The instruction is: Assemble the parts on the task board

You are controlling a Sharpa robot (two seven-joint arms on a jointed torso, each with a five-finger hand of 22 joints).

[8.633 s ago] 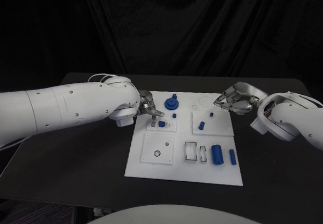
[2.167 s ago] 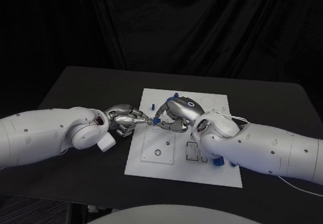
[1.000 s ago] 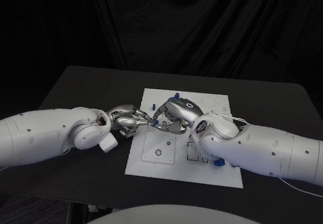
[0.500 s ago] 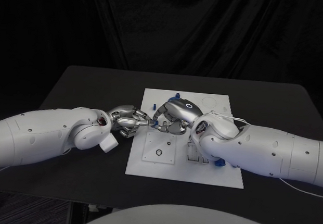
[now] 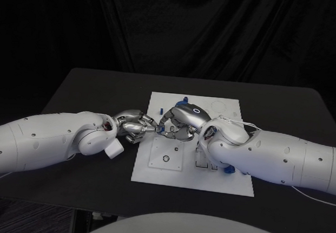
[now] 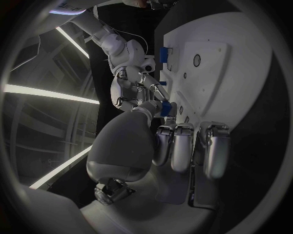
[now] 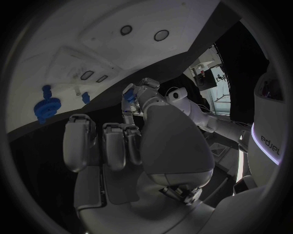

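While both robot hands, left (image 5: 133, 127) and right (image 5: 178, 125), pinch one blue part (image 5: 161, 128) (mid-board), two gears (image 7: 44, 109) lie nearby

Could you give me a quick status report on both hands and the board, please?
Left robot hand and right robot hand meet over task board, small blue part pinched between them. Nothing in the way.

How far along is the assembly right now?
Early still. A blue gear already stands on the task board. In hand: the left hand and right hand meet over the board around a small blue part. Left: blue parts lying beside the right arm.
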